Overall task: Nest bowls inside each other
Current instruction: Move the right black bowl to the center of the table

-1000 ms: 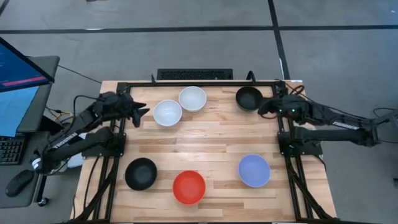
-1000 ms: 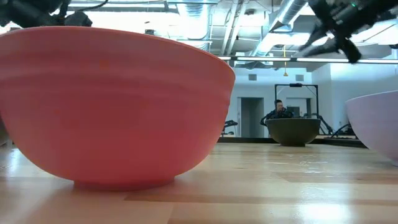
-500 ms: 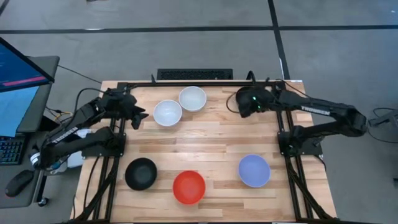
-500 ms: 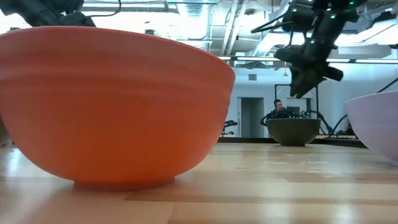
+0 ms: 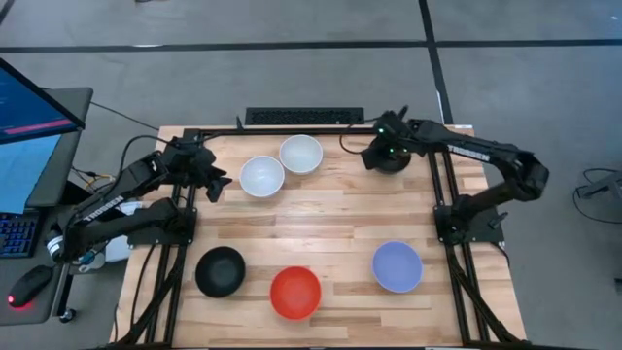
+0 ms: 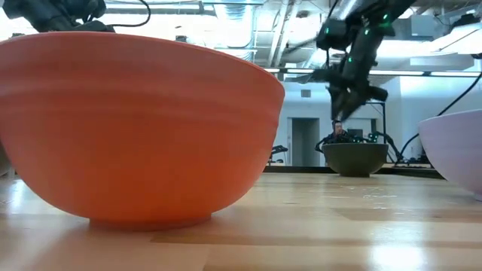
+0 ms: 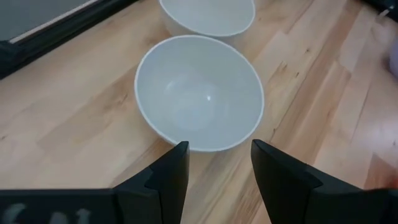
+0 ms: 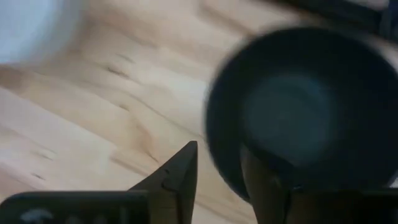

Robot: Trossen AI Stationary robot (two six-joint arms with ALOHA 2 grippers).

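Six bowls sit base-down on the wooden table. Two white bowls (image 5: 261, 176) (image 5: 301, 154) touch near the far edge. One black bowl (image 5: 394, 156) stands at the far right, the other black bowl (image 5: 221, 271) near left, beside the red bowl (image 5: 295, 293) and the lavender bowl (image 5: 397, 266). My left gripper (image 5: 220, 181) is open, just left of the nearer white bowl (image 7: 199, 93). My right gripper (image 5: 375, 156) is open and hovers over the left rim of the far black bowl (image 8: 305, 112), fingers pointing down above it (image 6: 352, 94).
A black metal frame (image 5: 311, 131) runs along the far edge and down both sides of the table. A keyboard (image 5: 304, 116) lies just beyond the far edge. The middle of the table (image 5: 321, 219) is bare wood.
My right gripper has swung from the table's right side toward the left, over the far black bowl, tipping its fingers downward and dropping closer to the bowl's left rim. No bowl has moved.
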